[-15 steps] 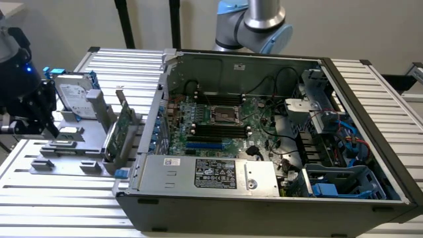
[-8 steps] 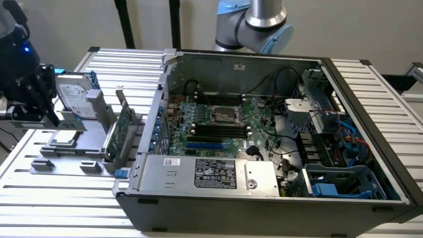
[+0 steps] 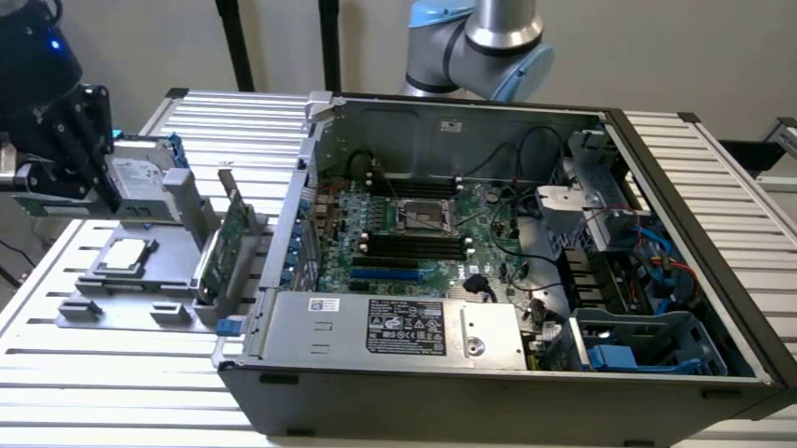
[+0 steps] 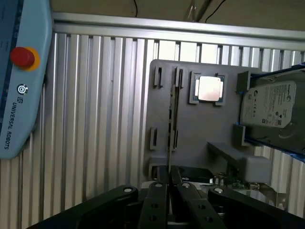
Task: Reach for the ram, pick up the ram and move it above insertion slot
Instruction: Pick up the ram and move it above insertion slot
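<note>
Wrist view: ram point(image 4: 173, 114) is held on edge above the grey fixture point(image 4: 200, 133), beside the fixture's processor point(image 4: 208, 88). Gripper point(image 4: 170, 200) is closed on the ram (grip state: holding).

The exterior view looks down at an angle into the open computer case point(image 3: 498, 252), from fairly near. The wrist view looks steeply down over the gripper point(image 4: 169, 191) at the grey parts tray point(image 4: 190, 138). Both views share that tray point(image 3: 137, 289) and the hard drive point(image 4: 271, 105).
</note>
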Robot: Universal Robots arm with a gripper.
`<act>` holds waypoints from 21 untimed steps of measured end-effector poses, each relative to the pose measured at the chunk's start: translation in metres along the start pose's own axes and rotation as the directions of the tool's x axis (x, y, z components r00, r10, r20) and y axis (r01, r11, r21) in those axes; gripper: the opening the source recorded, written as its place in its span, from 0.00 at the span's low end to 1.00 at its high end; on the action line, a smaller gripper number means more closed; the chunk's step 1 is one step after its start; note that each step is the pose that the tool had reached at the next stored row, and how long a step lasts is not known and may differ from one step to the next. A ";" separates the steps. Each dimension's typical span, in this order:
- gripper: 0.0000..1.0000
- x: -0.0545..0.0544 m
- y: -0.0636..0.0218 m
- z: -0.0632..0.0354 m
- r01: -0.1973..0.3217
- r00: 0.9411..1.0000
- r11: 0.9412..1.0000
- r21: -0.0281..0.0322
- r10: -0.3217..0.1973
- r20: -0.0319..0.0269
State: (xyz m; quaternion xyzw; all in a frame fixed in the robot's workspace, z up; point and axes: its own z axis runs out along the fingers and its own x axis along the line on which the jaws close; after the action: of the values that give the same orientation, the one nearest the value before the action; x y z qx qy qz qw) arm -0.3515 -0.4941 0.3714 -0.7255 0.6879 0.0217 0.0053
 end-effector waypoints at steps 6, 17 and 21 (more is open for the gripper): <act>0.14 0.001 -0.0261 -0.0101 0.001 1.000 1.000 0.000 -0.001 0.009; 0.14 0.003 -0.0761 -0.0172 0.002 0.999 1.000 0.002 -0.002 0.043; 0.14 0.004 -0.0940 -0.0192 0.002 0.998 1.000 0.002 -0.002 0.055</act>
State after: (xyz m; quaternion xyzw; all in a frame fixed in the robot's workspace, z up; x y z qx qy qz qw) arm -0.2569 -0.4941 0.3883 -0.7255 0.6866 0.0407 0.0250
